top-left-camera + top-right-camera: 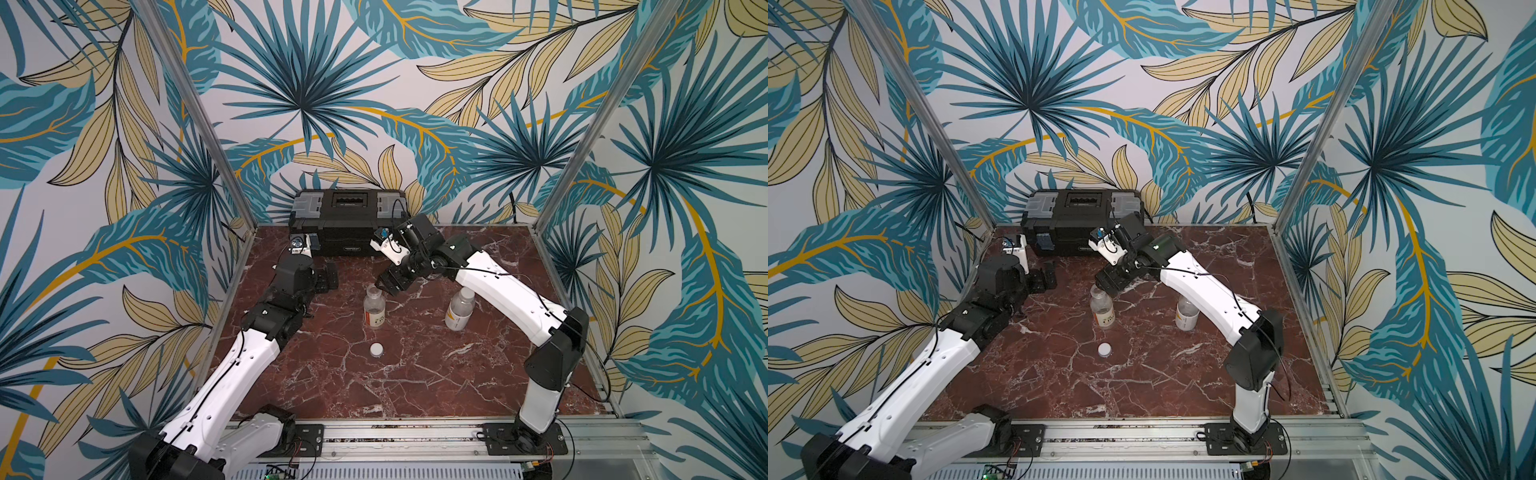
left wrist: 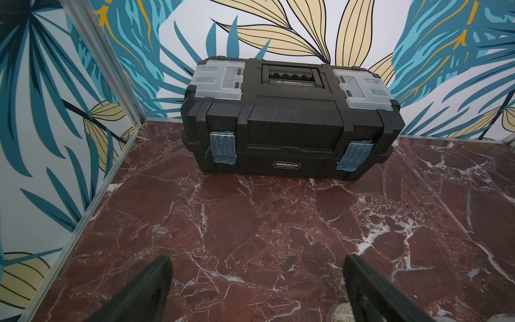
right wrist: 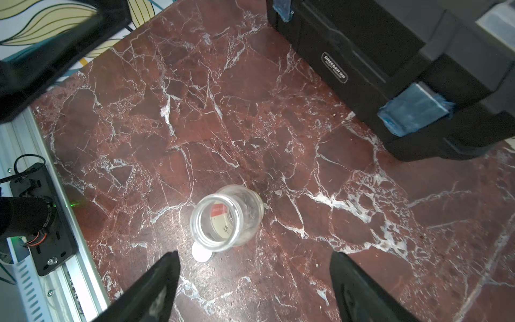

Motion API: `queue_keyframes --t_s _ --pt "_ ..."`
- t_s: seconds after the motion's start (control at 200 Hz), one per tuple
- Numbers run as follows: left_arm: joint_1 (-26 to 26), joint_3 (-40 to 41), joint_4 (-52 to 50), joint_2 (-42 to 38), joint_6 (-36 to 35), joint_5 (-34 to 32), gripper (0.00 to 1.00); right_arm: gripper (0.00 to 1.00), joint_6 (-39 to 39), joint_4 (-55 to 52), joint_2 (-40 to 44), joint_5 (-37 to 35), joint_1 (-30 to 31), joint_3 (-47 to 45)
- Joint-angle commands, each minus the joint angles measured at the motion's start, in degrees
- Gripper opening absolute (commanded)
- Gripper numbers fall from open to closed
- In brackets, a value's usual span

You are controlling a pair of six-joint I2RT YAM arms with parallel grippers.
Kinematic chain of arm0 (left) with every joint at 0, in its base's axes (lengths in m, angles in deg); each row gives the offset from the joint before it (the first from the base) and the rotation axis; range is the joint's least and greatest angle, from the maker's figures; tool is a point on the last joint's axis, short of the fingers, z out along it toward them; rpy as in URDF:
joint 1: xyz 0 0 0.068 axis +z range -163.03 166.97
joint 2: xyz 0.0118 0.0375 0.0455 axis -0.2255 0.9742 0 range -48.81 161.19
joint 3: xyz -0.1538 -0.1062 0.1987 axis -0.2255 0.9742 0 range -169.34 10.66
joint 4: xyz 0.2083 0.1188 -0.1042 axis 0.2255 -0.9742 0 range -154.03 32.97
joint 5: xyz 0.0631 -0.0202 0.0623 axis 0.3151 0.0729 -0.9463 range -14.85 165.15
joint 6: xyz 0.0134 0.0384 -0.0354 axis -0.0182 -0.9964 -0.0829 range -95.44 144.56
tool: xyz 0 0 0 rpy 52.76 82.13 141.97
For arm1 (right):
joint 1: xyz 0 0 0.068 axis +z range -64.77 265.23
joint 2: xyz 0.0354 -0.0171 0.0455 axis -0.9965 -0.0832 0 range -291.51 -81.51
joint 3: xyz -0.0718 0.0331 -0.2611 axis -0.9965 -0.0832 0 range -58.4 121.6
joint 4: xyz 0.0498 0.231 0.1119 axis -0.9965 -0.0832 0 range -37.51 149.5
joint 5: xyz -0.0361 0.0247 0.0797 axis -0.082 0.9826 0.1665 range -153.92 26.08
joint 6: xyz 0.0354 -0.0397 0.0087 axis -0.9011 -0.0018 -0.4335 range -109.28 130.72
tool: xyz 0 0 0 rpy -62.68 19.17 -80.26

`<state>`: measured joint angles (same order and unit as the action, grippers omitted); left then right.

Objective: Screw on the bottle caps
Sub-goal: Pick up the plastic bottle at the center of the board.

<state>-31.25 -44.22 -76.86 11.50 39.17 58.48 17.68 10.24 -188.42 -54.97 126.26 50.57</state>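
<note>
left gripper [image 1: 329, 279]: 10 o'clock on the table [image 1: 415, 374], low over the marble. Jaws wide, nothing between them. In the left wrist view both fingers [image 2: 145, 290] frame bare marble.
toolbox [image 1: 349, 220]: black, lid closed, 12 o'clock against the back wall, in front of the left gripper.
red-label bottle [image 1: 375, 307]: near table centre, standing, neck open with no cap on it. In the right wrist view its open mouth [image 3: 216, 220] faces the camera.
loose cap [image 1: 376, 349]: white, flat on the marble, 6 o'clock of the red-label bottle, apart from it. In the right wrist view it is partly hidden behind that bottle.
right gripper [image 1: 383, 289]: just above the red-label bottle's neck, on its 1 o'clock side. Jaws spread wide and empty. In the right wrist view the bottle sits beyond the fingertips [image 3: 164, 278], not between them.
yellow-label bottle [image 1: 459, 311]: 3 o'clock of the red-label bottle, well apart, standing, partly behind the right arm. Whitish top at its neck, can't tell if it's a seated cap.
</note>
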Motion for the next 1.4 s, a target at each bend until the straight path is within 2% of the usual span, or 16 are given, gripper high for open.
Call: queue_keyframes --t_s 0.0,0.726,0.917,1.217,1.393 --pt "0.5 1.7 -0.5 -0.7 0.1 0.7 1.00 0.91 1.4 -0.1 -0.8 -0.2 0.6 1.1" --pt "1.1 3.1 0.8 -1.0 -0.8 1.8 1.00 0.89 0.8 -2.2 -8.3 2.1 2.3 4.6" --pt "1.0 3.3 0.9 -1.0 -0.7 1.9 1.00 0.83 1.0 -4.0 -9.7 2.6 2.4 6.0" --pt "1.2 3.5 1.0 -1.0 -0.7 1.9 1.00 0.81 1.2 -6.4 -10.6 2.5 2.8 6.9" --pt "1.2 3.7 1.1 -1.2 -0.7 1.9 1.00 0.75 1.3 -6.7 -11.1 2.8 3.0 7.2"
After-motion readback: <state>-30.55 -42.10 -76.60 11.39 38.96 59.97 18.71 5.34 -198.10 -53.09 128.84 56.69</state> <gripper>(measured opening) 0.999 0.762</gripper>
